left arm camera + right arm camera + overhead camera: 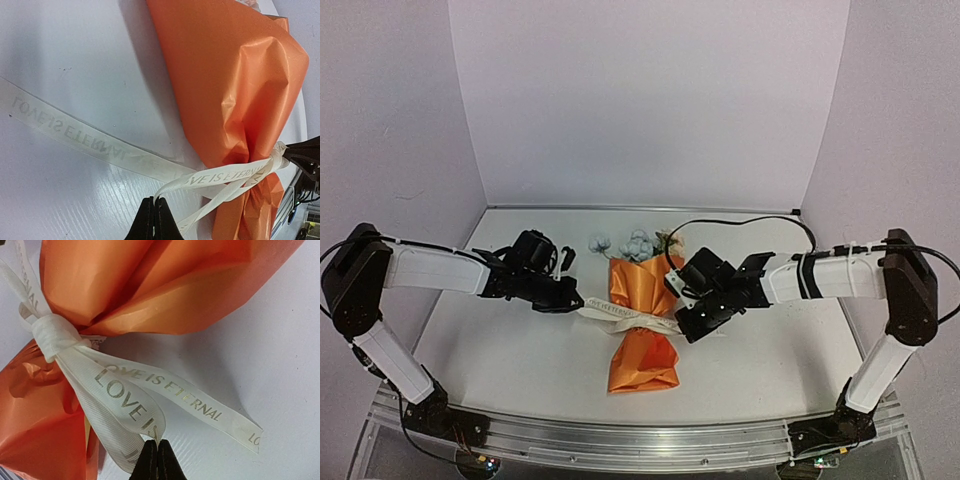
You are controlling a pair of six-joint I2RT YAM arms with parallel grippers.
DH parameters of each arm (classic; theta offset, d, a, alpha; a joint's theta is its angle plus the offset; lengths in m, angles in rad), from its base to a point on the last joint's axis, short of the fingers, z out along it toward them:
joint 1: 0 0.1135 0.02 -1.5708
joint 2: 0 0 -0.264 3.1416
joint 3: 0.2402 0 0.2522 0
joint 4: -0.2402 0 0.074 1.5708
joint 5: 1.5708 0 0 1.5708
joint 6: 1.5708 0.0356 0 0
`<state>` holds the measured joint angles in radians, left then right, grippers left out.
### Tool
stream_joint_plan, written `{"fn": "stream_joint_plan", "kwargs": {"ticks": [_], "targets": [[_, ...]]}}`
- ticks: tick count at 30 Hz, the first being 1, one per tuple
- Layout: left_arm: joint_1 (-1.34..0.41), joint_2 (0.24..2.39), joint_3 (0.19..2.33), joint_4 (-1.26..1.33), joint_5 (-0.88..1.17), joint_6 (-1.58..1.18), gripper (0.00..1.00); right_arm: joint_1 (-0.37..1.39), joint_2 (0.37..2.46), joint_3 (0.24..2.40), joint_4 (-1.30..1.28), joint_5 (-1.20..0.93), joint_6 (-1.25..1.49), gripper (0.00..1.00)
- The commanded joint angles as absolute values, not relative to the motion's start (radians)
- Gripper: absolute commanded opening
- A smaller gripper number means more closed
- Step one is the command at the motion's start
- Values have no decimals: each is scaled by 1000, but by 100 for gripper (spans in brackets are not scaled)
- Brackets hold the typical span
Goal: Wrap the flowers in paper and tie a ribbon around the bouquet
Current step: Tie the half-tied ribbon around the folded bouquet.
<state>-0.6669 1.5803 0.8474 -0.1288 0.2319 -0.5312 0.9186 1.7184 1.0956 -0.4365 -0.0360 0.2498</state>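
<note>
The bouquet (642,325) lies mid-table in orange paper (235,85) (150,285), cinched at the middle. Pale blue flowers (636,245) stick out at its far end. The cream ribbon (620,313) (225,180) (125,405), printed LOVE IS ETERNAL, is knotted around the waist. My left gripper (572,298) (153,200) is shut on a ribbon loop at the bouquet's left. My right gripper (688,322) (157,442) is shut on a ribbon loop at its right. A loose ribbon tail lies flat on the table in each wrist view.
The white table (500,350) is boxed in by pale walls at the back and sides. A black cable (740,222) arcs over the table behind the right arm. An aluminium rail (620,440) runs along the near edge.
</note>
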Motion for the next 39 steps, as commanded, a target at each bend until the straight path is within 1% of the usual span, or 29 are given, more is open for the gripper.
{"fn": "stream_joint_plan", "kwargs": {"ticks": [1,8,14,22,26,31,39], "targets": [[-639,1582,843,-137,192,-536,0,912,1687,1051,-472,40,283,0],[-621,1615,850,-129,234,-528,0,921,1674,1016,-400,-35,295,0],[-592,1624,850,-140,230,-521,0,926,1636,991,-393,0,273,0],[-562,1663,912,-164,255,-484,0,943,1699,1003,-353,-40,350,0],[-478,1675,910,-171,293,-482,0,980,1697,983,-339,45,371,0],[-441,1694,916,-213,275,-483,0,983,1660,919,-348,217,398,0],[-386,1709,900,-204,272,-532,0,999,1652,870,-349,221,438,0]]}}
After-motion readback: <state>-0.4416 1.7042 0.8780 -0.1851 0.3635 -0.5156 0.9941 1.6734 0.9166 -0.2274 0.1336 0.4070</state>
